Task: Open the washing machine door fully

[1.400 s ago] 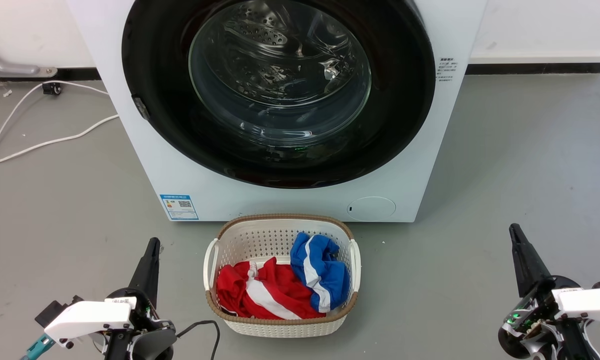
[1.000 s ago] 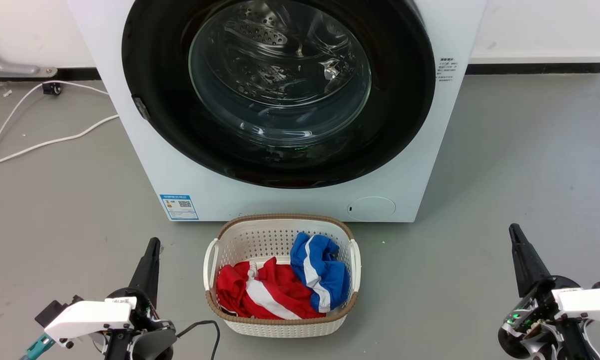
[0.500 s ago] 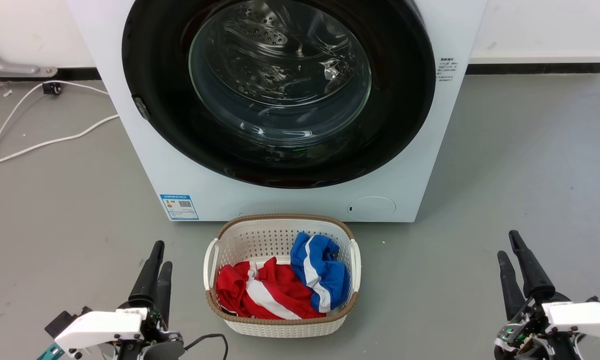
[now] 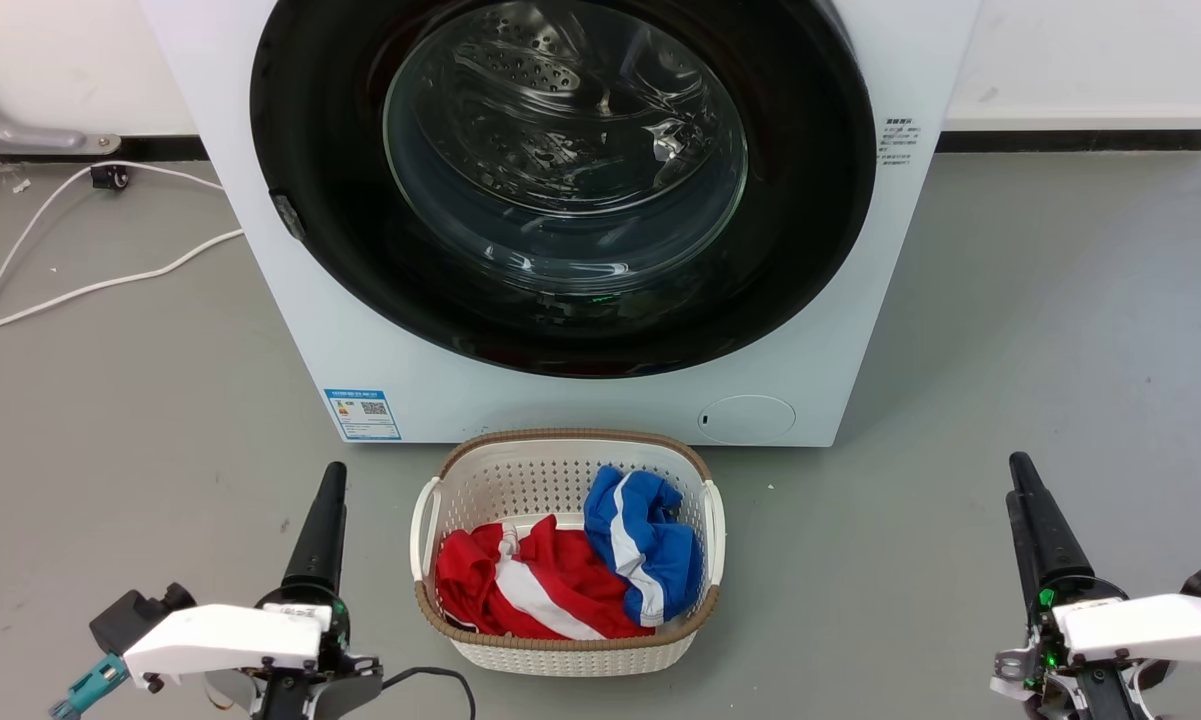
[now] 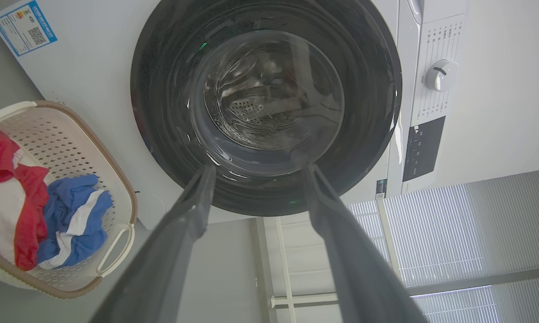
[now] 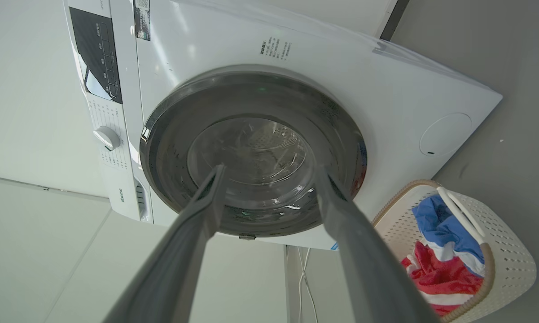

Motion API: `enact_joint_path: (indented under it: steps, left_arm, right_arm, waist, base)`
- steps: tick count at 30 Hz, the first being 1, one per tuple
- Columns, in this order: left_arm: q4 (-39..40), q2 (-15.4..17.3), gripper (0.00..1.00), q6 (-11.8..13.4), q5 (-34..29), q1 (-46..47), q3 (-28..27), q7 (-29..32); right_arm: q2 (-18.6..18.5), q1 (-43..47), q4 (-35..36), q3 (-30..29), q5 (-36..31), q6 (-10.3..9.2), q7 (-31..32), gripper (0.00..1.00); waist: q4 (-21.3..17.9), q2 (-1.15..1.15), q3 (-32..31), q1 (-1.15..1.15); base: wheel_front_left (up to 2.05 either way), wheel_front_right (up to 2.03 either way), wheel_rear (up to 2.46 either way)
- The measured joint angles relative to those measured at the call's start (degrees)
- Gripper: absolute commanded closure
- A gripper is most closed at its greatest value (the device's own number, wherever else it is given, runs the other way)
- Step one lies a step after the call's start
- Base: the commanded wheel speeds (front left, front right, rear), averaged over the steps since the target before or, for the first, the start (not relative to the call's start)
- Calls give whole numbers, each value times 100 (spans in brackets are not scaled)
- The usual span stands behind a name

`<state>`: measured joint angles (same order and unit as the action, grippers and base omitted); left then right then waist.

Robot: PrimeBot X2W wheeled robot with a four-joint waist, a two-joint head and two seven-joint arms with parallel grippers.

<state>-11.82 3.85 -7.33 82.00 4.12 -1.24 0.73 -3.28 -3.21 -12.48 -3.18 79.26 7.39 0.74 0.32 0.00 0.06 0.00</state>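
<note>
The washing machine stands white and square in front of me. Its round glossy black washing machine door lies shut and flush against the front, and the steel drum shows through the glass bowl. A small latch sits on the door's left edge. My left gripper hovers low at the left, well short of the machine, fingers pointing at it. My right gripper does the same at the right. The left wrist view shows the left gripper open and empty, framing the door. The right gripper is likewise open before the door.
A white laundry basket holding red and blue clothes sits on the grey floor between my grippers, just before the machine. White cables trail across the floor at the left. A small round flap and a blue label mark the machine's lower front.
Both wrists have rolled: the finger pairs seen side by side half a second ago now line up edge-on. The left gripper has shifted slightly right. The door has not moved.
</note>
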Motion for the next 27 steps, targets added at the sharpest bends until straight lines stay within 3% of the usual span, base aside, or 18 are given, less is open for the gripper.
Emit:
enact_joint_path:
  steps: [8, 27]
  left_arm:
    - [168, 96, 0, 0, -1022, 7, 165, -202]
    - [136, 421, 0, -1, -3197, 93, 553, -565]
  right_arm:
    - [-9, 105, 143, 49, -1345, 0, -203, 0]
    - [0, 241, 549, 75, -3657, 1, -277, 0]
  waist:
    - [-3, 0, -18, 0]
    - [-8, 0, -24, 0]
  base:
    - [0, 0, 0]
    - [0, 0, 0]
